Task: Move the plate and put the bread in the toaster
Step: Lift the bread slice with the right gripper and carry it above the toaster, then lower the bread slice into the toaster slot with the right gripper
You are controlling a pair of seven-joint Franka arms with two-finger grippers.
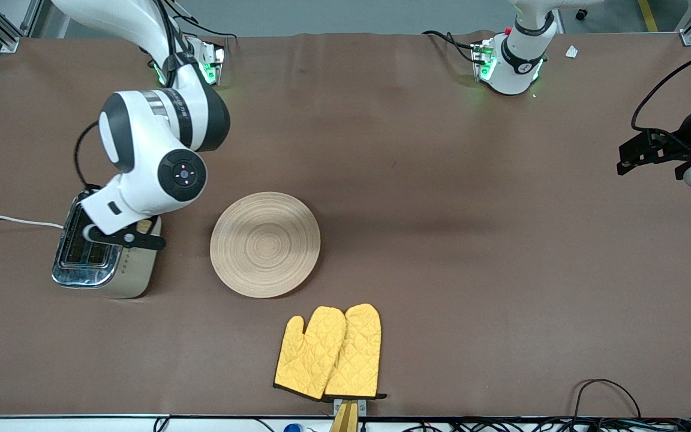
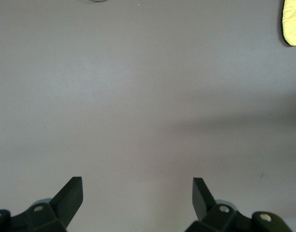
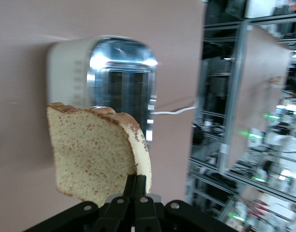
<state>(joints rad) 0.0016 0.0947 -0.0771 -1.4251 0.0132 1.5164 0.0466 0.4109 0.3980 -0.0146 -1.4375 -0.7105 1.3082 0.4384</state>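
A brown-covered worktop (image 1: 417,180) filled the frame, creased along the edge where the two arm bases stood, with aluminium framing at its corners and loose black cables trailing along the edge nearest the front camera.

The right claw (image 3: 136,186) hung over the toaster (image 1: 102,255), its fingers pinched together on one edge of the bread (image 3: 97,154), a speckled brown slice held above the chrome top with the two dark slots open beneath it. In the front view only a sliver of the bread (image 1: 143,226) showed past the arm. The toaster stood toward the right arm's end of the worktop, its white cord (image 1: 9,221) running off that end.

The plate (image 1: 265,243), pale wood with ring grain, lay flat and bare near the toaster, toward the middle of the worktop. A pair of yellow quilted oven mitts (image 1: 330,354) lay nearer the front camera than the plate, close to the worktop's edge.

The left arm waited at its own end, the left claw (image 2: 137,193) spread wide over bare brown surface, gripping nothing. A corner of a yellow mitt (image 2: 292,21) showed at the margin of the left wrist view.

In the right wrist view, metal racks, cables and small green lights crowded the room past the worktop's end.
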